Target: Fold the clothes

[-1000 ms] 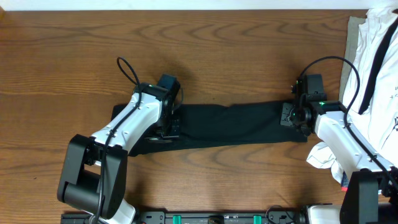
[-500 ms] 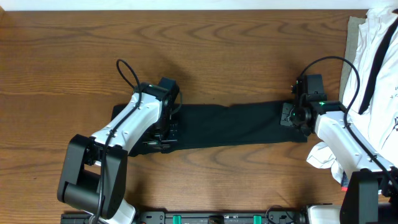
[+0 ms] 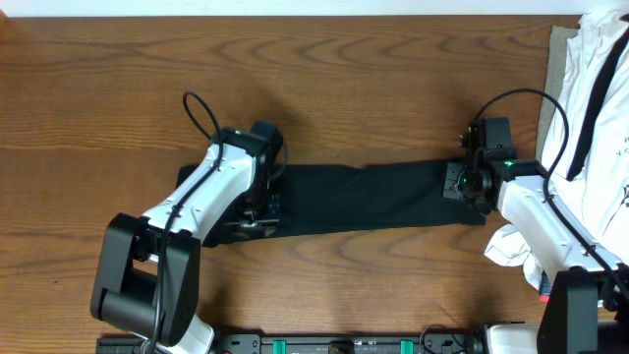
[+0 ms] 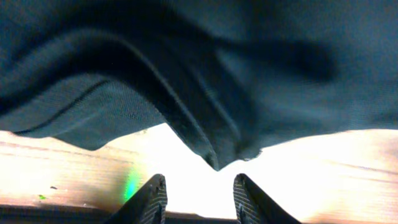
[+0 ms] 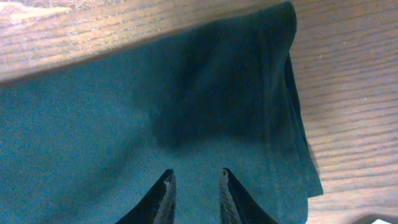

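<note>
Black clothes (image 3: 373,197) under right hand (image 5: 196,175); left hand (image 4: 199,182) parted.

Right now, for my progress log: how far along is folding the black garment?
Done: the black garment lies as a long narrow band on the table. In hand: the left gripper is open at one end, holding nothing; the right gripper sits over the other end, grip unclear. Left: likely folding the band shorter.

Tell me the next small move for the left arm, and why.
Probably lift the left end effector straight up, away from the black garment. Its jaws stand apart and the cloth's edge lies ahead of the fingertips, not between them, so nothing is held. A sideways move might drag the folded strip.
</note>
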You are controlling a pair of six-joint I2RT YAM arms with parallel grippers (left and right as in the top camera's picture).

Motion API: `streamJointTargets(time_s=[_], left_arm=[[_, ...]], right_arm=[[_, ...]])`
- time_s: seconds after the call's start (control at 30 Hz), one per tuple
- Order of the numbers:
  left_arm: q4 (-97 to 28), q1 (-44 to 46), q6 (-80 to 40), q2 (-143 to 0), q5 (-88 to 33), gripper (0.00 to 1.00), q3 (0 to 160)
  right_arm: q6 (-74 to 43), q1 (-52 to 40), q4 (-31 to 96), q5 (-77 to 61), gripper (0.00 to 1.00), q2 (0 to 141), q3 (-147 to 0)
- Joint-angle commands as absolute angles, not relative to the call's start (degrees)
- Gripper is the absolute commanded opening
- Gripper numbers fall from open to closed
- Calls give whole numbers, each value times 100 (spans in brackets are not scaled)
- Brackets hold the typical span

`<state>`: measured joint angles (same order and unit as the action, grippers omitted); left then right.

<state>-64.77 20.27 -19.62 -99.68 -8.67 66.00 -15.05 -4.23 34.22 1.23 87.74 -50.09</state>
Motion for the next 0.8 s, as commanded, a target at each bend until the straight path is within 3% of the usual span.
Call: streamJointTargets(time_s=[0.0,0.2,0.37,0.53,0.77], left_arm=[[-6532,2027,-1909,-9723,-856,41,7192],[-6366,2025,-1914,-9397,-760,48,7465],[-6121,1988,-2053,-9435,-152,47,7384],[-6082,1678,-2084,-9437,14,24,7306],[-5791,969,-2176,-9441,3,8,7231]], right_arm=[[-1404,-469,3387,148,23,8809,-4982],[-1404,-469,3389,148,25,8809,-4982],[-1404,-469,3363,150,26,8809,-4982],[-1332,-469,3387,150,25,8809,-4980],[-816,-440,3227,154,27,8809,-4982]])
